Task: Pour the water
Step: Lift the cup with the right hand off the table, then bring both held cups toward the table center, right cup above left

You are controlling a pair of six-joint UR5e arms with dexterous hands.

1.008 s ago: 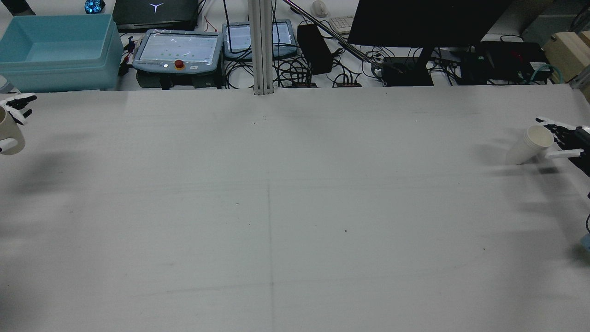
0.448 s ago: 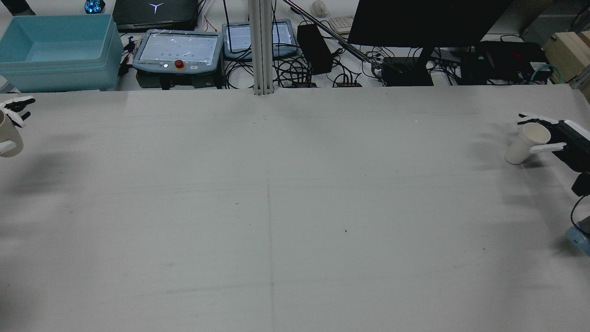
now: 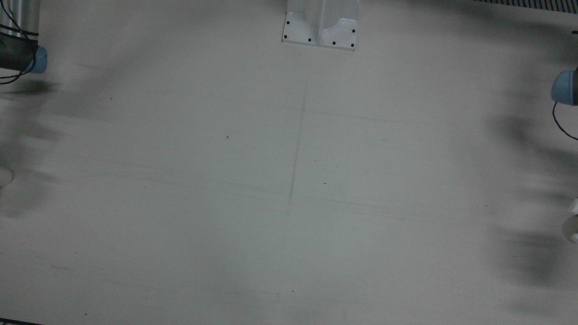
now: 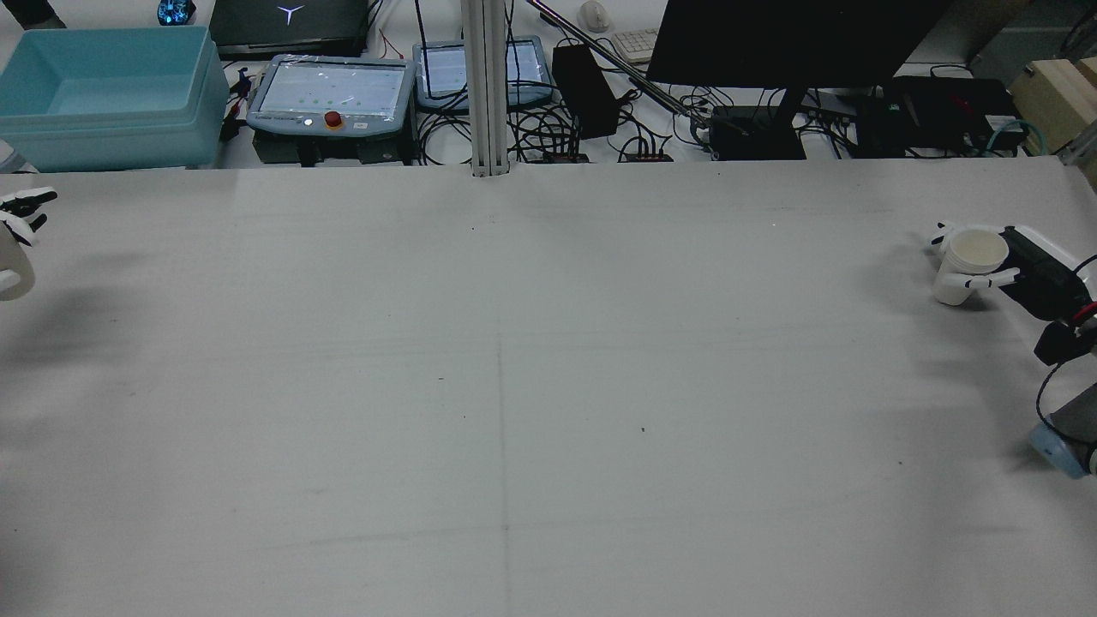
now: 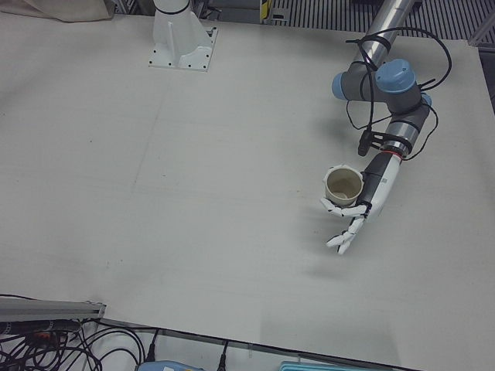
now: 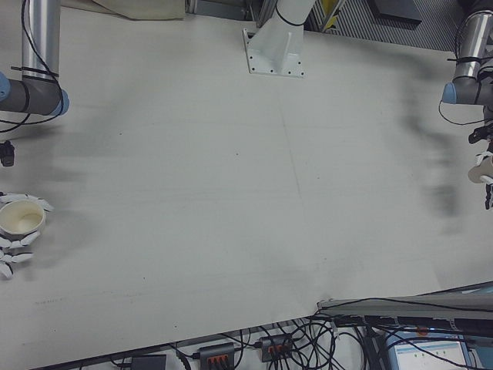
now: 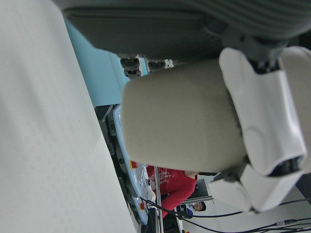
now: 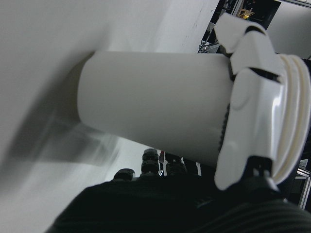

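My left hand (image 5: 362, 207) is shut on a beige cup (image 5: 344, 185), held upright above the table with its mouth up. In the rear view that beige cup (image 4: 12, 261) and left hand (image 4: 21, 206) show only partly at the far left edge. The left hand view is filled by the beige cup (image 7: 180, 116) and the white fingers (image 7: 262, 136) wrapped round it. My right hand (image 4: 1033, 274) is shut on a white paper cup (image 4: 964, 266) near the table's right edge, close to the surface. The white cup (image 6: 21, 217) looks empty; the fingers (image 8: 252, 97) clasp it near the rim (image 8: 294, 116).
Beyond the table's far edge stand a blue bin (image 4: 103, 94), teach pendants (image 4: 330, 94), a monitor (image 4: 788, 43) and cables. A white post base (image 3: 320, 25) is bolted at the robot's side of the table (image 3: 289, 180). A person in red (image 7: 170, 182) is behind the table.
The right hand has reached in to the standing white cup and closed round it. The left hand with the beige cup has drifted further toward the rear view's left edge.
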